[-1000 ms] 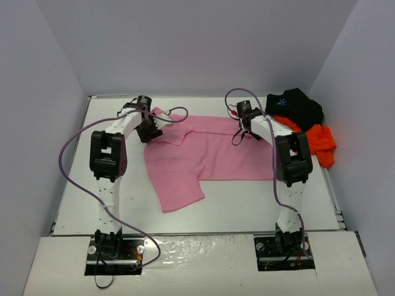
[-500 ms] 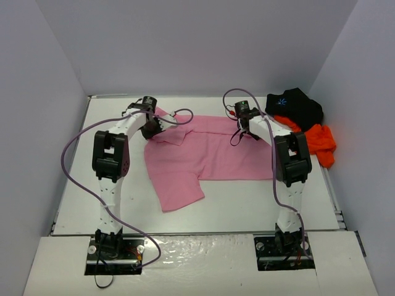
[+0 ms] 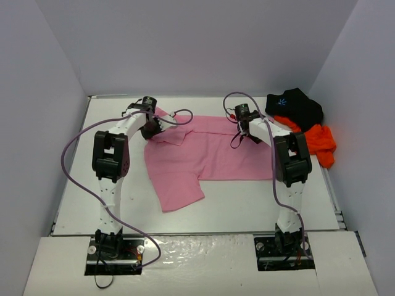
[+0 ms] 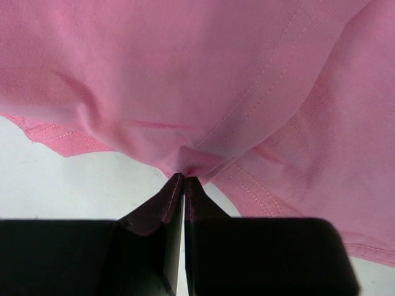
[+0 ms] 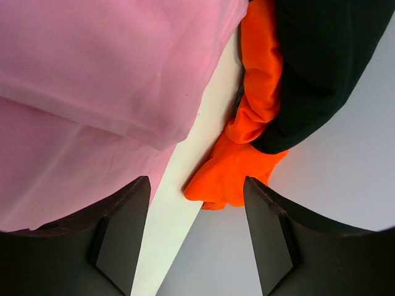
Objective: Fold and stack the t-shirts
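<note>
Only my left wrist view shows the left gripper (image 4: 184, 179) clamped tight on a fold of the pink t-shirt (image 4: 185, 74); the right gripper (image 5: 196, 182) gapes empty. Overhead, that shirt lies mid-frame, long axis left to right.

White table (image 3: 247, 197) boxed in on 3 sides by plain pale grey-lilac panels: back wall (image 3: 197, 49), left wall (image 3: 37, 123), right wall (image 3: 364, 123). Glossy white ledge (image 3: 197, 259) runs along near edge w/ soft reflections. Light even & diffuse, shadows faint.

Top view high, looking down; wrist views close — all share pink t-shirt (image 3: 197, 154).
</note>
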Robot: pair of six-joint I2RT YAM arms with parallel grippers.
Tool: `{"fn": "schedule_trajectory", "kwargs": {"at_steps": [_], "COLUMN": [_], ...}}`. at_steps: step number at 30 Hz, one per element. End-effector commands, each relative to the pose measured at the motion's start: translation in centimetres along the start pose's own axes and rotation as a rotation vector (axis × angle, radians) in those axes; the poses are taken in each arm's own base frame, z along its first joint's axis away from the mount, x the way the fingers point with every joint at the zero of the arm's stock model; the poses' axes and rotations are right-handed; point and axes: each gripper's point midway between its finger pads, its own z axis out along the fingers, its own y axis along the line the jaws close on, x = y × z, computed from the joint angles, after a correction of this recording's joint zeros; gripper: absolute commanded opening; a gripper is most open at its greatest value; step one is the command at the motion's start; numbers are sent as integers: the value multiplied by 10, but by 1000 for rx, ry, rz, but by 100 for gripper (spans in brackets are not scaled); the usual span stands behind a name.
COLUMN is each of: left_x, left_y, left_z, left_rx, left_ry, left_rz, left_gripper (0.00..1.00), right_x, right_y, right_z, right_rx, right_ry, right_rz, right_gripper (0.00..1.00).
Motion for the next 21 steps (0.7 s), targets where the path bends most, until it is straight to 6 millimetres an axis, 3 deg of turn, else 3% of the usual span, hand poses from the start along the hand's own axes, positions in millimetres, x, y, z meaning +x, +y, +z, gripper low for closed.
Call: {"fn": "schedule_trajectory", "kwargs": {"at_steps": [1,8,16,21], "left_x": [-18,-18,-17,-17], "left_y": [16,15,13,13], "left_z": [-36,-34,-33,-34], "left_rx": [-78,-74,-72,-74], "left_ry": [-37,-29,-27,-28], "left_rz": [36,38,36,33], "left_gripper": [0,0,0,0], "right_x": [9,12,4,-2], "right_y": [-24,-2,-1,4], "right_z": [-16,4,23,32], "right_rx": [56,2,-3,-7], "right_ry": [-2,16,24,23], "right_rz": [16,15,38,44], "right_gripper": [59,58,49,34]}}
